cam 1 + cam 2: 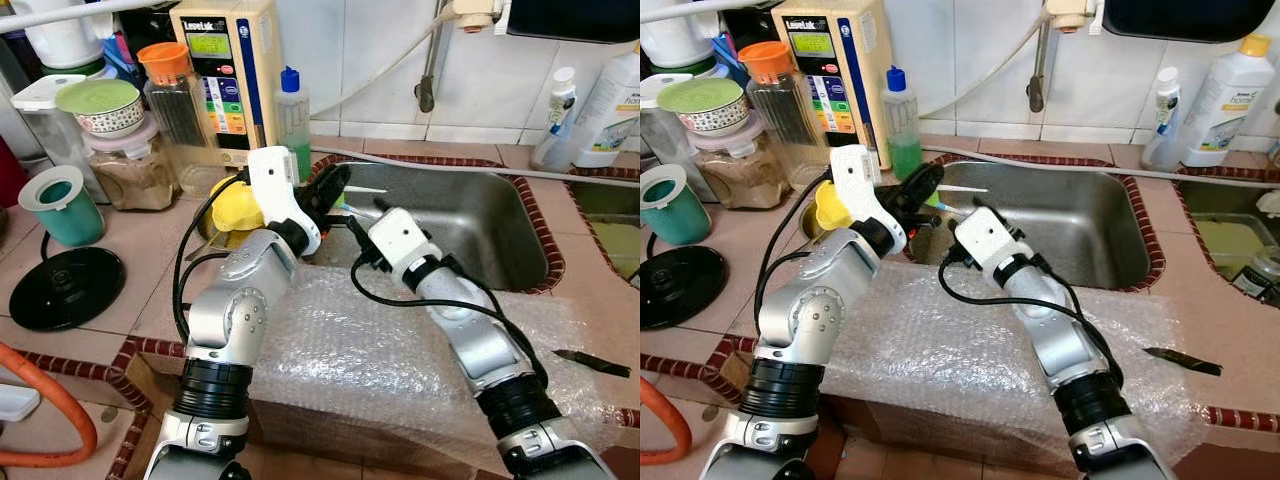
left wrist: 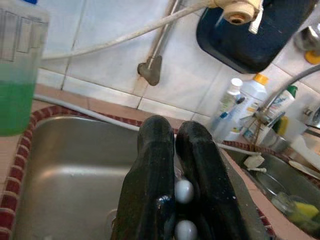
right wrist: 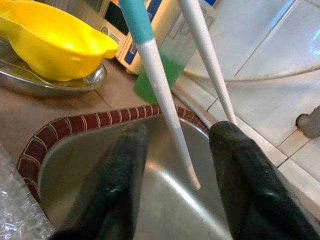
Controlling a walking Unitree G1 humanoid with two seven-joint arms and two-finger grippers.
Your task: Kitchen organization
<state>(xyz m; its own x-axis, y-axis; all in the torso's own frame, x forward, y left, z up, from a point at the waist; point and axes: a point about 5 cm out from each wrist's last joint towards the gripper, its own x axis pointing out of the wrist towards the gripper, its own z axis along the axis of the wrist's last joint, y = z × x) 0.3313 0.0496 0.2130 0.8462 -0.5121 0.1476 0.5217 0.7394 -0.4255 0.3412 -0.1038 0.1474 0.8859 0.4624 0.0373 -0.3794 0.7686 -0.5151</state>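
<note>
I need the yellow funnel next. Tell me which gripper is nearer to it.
Left. The left gripper sits just beside the yellow funnel, at the sink's near corner. The right gripper hangs farther away, over the sink's front edge.

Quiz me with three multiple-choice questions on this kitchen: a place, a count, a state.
1. Where is the bubble wrap? A in a jar; B on the counter before the sink; C on the floor.
2. How many white sticks by the right jaws? A one; B two; C five.
3. The right jaws are: A open; B shut; C shut on a bottle.
Answers: 1 B, it covers the counter edge; 2 B, two cross the right wrist view; 3 A, a wide gap parts them.
</note>
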